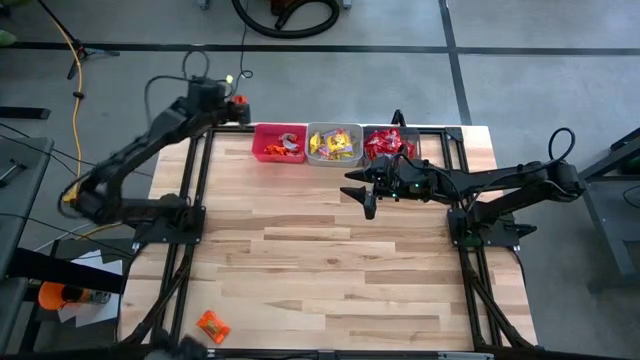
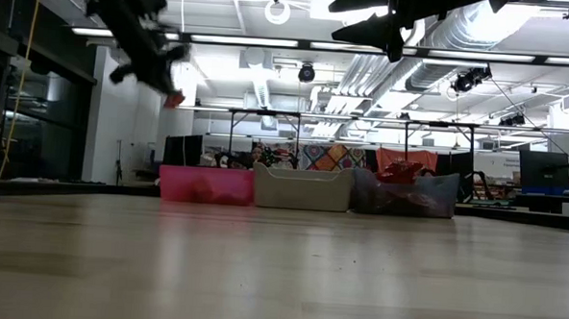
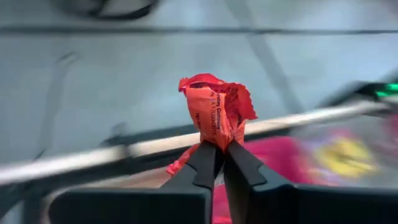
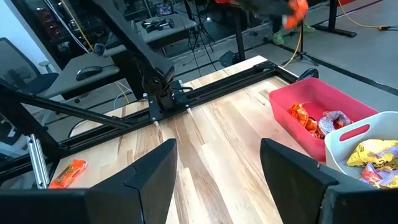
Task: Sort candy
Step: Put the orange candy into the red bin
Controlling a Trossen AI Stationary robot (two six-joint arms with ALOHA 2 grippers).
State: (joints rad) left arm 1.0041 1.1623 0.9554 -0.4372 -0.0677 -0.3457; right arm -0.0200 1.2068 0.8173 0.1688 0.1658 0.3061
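Transport step, as we judge it: left gripper (image 3: pixel 219 152) is clenched on a small crumpled red-orange foil candy (image 3: pixel 215 112), held high just off the table's far-left corner, beside the red plastic rectangular bin (image 1: pixel 277 142). Next move needs the arm brought approx. over that red bin, which already holds similar wrappers, then jaws released. Right gripper (image 1: pixel 362 192) hangs w/ fingers spread, empty, near the dark bin (image 1: pixel 392 143). One flat orange packet (image 1: pixel 212 325) lies at the table's near-left edge.

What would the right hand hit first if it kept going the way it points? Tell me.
Probably nothing on the table: the right hand, open, points across bare wood toward the left arm's base. The red bin lies off to one side, though depth is hard to judge.
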